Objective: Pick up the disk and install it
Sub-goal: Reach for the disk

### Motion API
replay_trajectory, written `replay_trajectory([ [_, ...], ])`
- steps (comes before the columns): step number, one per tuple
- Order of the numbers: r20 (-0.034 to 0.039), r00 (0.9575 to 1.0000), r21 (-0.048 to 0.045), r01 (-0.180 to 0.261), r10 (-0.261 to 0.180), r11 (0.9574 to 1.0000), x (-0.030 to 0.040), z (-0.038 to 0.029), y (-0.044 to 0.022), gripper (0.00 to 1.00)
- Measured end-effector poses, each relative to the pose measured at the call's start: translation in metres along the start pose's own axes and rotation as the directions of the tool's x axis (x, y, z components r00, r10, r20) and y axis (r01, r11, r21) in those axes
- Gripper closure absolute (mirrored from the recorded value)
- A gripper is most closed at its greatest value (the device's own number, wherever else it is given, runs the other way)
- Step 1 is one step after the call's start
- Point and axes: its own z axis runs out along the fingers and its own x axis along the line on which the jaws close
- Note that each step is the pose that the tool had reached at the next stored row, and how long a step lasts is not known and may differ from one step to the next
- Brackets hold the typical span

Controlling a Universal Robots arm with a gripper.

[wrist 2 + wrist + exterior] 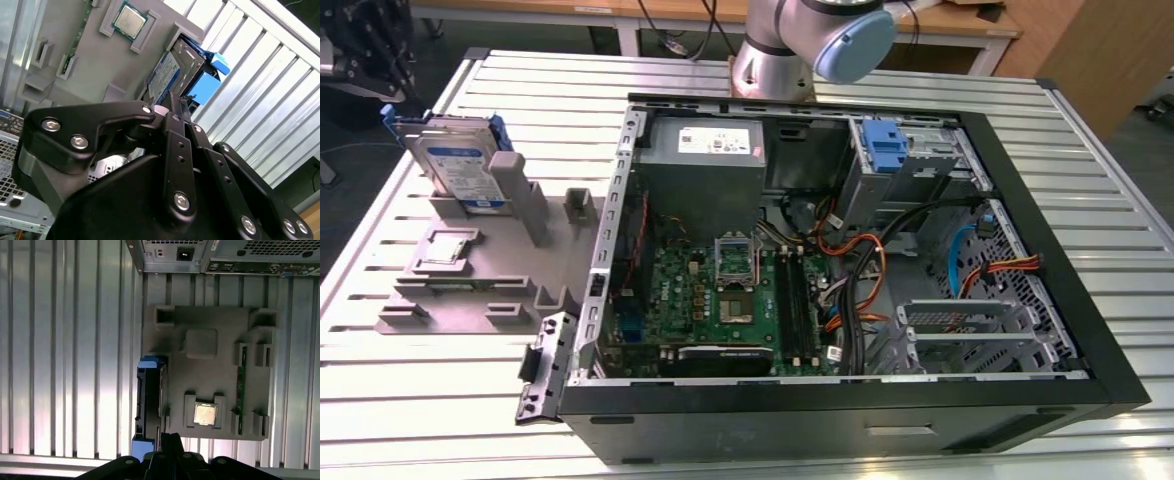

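Gripper (170,439) closed narrow, empty, near the disk (150,395).
Disk stands on edge at the grey holder's (215,380) outer rim, the exterior view's left of the computer case (854,430); bare table (60,365) slats beside it.

A table (440,420) of ribbed silver metal slats carries everything. An open black computer case (854,425) lies flat on its side on the slats, its insides facing up. Just beside the case, along its rear panel with the ports, sits a grey moulded fixture (467,280). The disk (460,165) stands on edge at a fixture corner away from the case; whether it rests on slats or fixture is unclear. The robot arm's base (771,75) stands by the case's power-supply end.
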Motion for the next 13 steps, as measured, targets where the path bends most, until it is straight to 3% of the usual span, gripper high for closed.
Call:
replay_trajectory([
  [5,-0.0005,1.0,-0.0005,-0.004,0.004,1.0,0.0055,0.0023,-0.0037,0.9],
  [10,-0.0002,1.0,-0.0006,-0.005,0.005,1.0,0.0079,0.003,-0.0119,0.9],
  [13,0.0014,1.0,-0.0006,-0.005,0.005,1.0,0.0108,0.0033,-0.0121,0.9],
])
